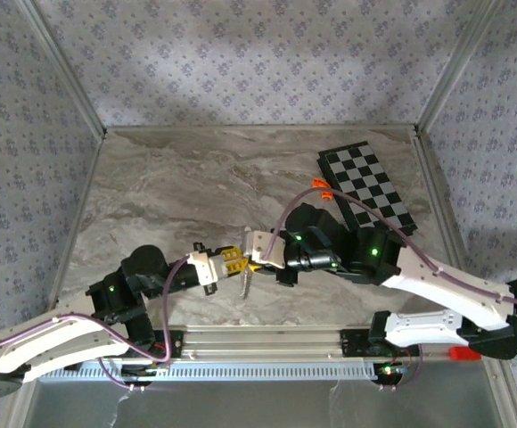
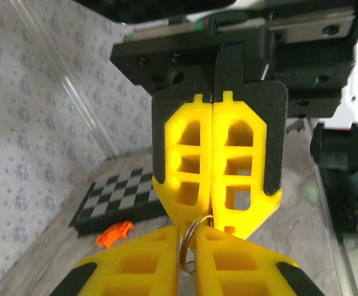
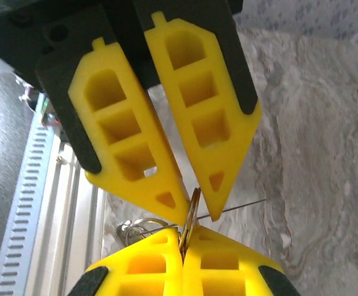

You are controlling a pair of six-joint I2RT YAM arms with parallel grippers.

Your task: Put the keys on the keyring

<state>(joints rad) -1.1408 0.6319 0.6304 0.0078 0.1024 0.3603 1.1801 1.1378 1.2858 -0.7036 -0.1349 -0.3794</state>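
Left gripper (image 1: 234,261) and right gripper (image 1: 254,261) were tip to tip above the table (image 1: 169,187), near its middle.
We saw the right one pinched shut and the left one closing on the thin metal ring (image 2: 188,246) between them, with the keys (image 3: 129,230) hanging just beside their fingertips.

the keyring (image 2: 184,243) has its lower arc swallowed between the fingers of the left pincer (image 2: 188,233). from above, the dangling metal bit (image 1: 245,283) is too small to tell key from ring. the orange piece (image 2: 115,233) is blurred.
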